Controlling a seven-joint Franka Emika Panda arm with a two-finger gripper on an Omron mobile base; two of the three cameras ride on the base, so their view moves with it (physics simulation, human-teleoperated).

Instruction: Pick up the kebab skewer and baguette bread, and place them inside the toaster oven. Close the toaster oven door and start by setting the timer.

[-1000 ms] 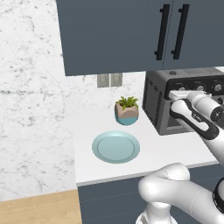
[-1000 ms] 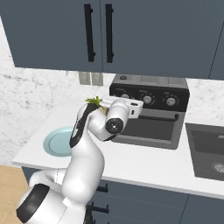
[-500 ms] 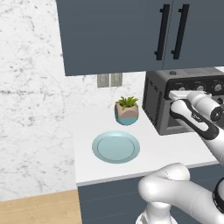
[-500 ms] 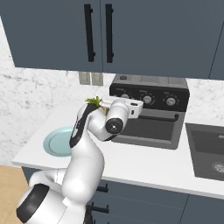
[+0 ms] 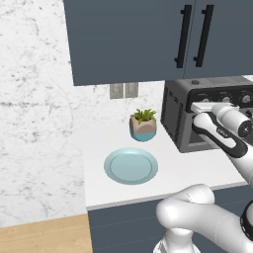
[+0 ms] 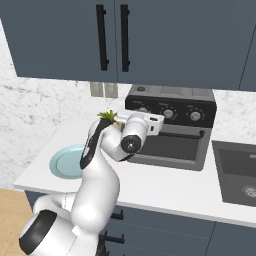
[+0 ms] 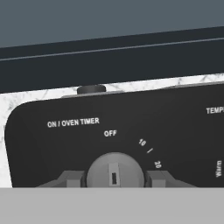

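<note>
The dark grey toaster oven stands at the back of the counter, and its door is up and closed. My gripper is at the left end of the black knob panel. In the hand view my gripper is shut on the timer knob, one finger pressed on each side. The knob's mark points up toward OFF. The kebab skewer and the baguette bread are out of view.
A light blue plate lies on the white counter left of the oven. A small potted plant stands behind it. A sink is to the oven's right. Dark cabinets hang overhead.
The fingers have closed in from wide open onto the timer knob. The arm has barely moved.
</note>
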